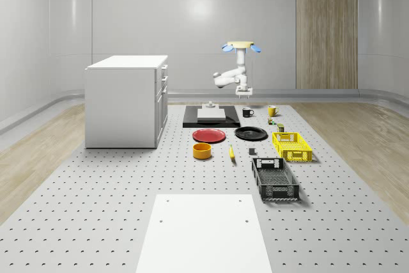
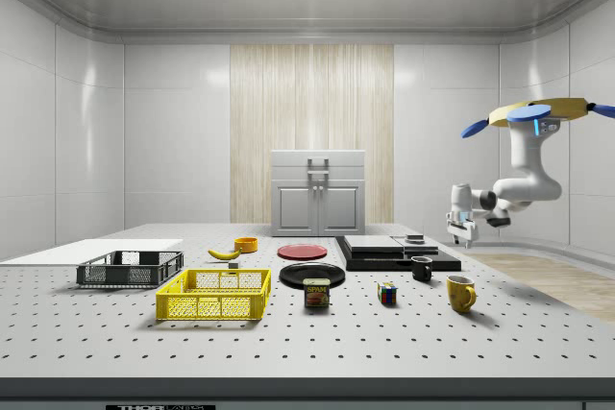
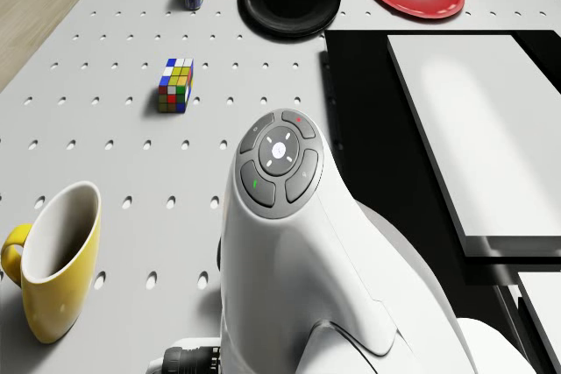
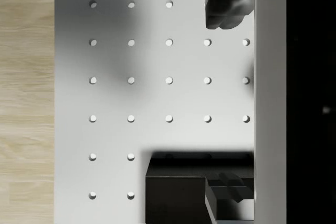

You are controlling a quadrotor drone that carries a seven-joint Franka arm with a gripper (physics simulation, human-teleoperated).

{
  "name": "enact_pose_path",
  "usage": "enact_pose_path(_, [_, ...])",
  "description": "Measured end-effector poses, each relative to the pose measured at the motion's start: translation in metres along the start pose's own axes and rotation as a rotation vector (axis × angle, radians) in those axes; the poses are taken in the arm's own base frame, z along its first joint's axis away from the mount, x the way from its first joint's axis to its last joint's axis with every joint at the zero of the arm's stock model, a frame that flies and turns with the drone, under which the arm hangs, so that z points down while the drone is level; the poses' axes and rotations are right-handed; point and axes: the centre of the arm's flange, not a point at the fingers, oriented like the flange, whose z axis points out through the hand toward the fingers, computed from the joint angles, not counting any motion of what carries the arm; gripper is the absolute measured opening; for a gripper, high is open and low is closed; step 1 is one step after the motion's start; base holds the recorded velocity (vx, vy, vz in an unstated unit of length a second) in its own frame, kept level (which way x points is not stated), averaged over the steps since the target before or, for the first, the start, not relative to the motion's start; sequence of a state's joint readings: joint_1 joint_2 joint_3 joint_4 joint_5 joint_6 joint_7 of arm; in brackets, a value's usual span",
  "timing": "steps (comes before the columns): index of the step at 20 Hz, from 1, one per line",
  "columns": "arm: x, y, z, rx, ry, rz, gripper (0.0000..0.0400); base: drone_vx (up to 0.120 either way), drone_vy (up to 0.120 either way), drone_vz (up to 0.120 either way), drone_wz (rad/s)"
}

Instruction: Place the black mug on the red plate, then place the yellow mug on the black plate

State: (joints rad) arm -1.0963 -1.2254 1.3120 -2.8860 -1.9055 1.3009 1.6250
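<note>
The black mug (image 1: 247, 112) stands on the perforated table beside the black slab (image 1: 211, 119); the side view shows the black mug (image 2: 422, 268) upright. The yellow mug (image 1: 272, 110) stands near it, upright and empty (image 3: 57, 260). Nearer the front lie the red plate (image 1: 209, 135) and the black plate (image 1: 250, 133), both bare. The drone (image 1: 241, 46) hovers over the table's far end. My gripper (image 1: 245, 96) hangs open and empty above the table, beyond the black mug and clear of it (image 2: 460, 240). In the wrist view its fingers (image 4: 228, 3) stand wide apart over bare table by the slab's edge.
A white cabinet (image 1: 128, 100) stands at the whole-scene view's left. A white block (image 1: 211, 113) rests on the slab. A yellow basket (image 1: 292, 146), a black basket (image 1: 275, 178), an orange bowl (image 1: 202, 151), a banana (image 1: 231, 152), a can (image 2: 315, 293) and a puzzle cube (image 2: 386, 294) sit nearer the front.
</note>
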Motion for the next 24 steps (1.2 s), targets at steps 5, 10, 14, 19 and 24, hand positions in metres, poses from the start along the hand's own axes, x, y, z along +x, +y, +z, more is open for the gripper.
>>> enact_pose_path(5, [0.0,0.0,0.0,0.0,0.0,0.0,0.04,0.12,0.0,0.0,0.0])
enact_pose_path(10, [0.0,0.0,0.0,0.0,0.0,0.0,0.04,0.12,-0.112,0.0,0.0])
enact_pose_path(14, [0.0,0.0,0.0,0.0,0.0,0.0,0.04,0.12,-0.12,0.0,0.0])
enact_pose_path(19, [0.0,0.0,0.0,0.0,0.0,0.0,0.04,0.12,-0.008,-0.008,0.0])
enact_pose_path(24, [0.0,0.0,0.0,0.0,0.0,0.0,0.04,0.12,0.0,-0.12,0.0])
